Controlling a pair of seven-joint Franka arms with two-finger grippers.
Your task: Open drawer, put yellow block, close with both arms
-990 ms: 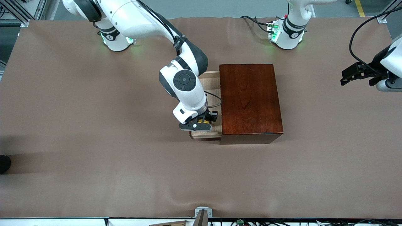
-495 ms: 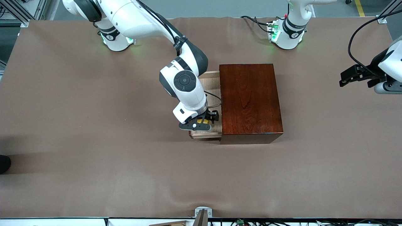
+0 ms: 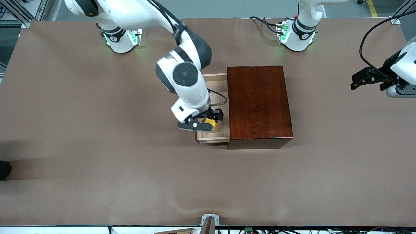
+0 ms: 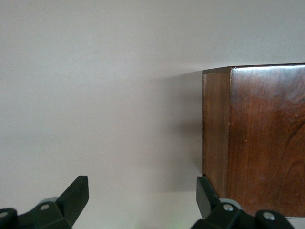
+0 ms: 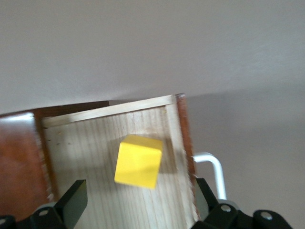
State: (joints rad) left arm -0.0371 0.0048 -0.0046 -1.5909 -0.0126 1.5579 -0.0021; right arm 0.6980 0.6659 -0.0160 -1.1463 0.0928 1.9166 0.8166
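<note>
I see the block lying in the open drawer under my right gripper, fingers apart; the left gripper, also spread, waits near the desk edge.

Right gripper released and raised; block left in drawer

The right gripper has opened and lifted from its earlier low position in the drawer, its wrist shifting toward the right arm's end of the table. The yellow block, previously clamped between the fingers, now rests free on the drawer floor. The left gripper has stayed still.
</note>
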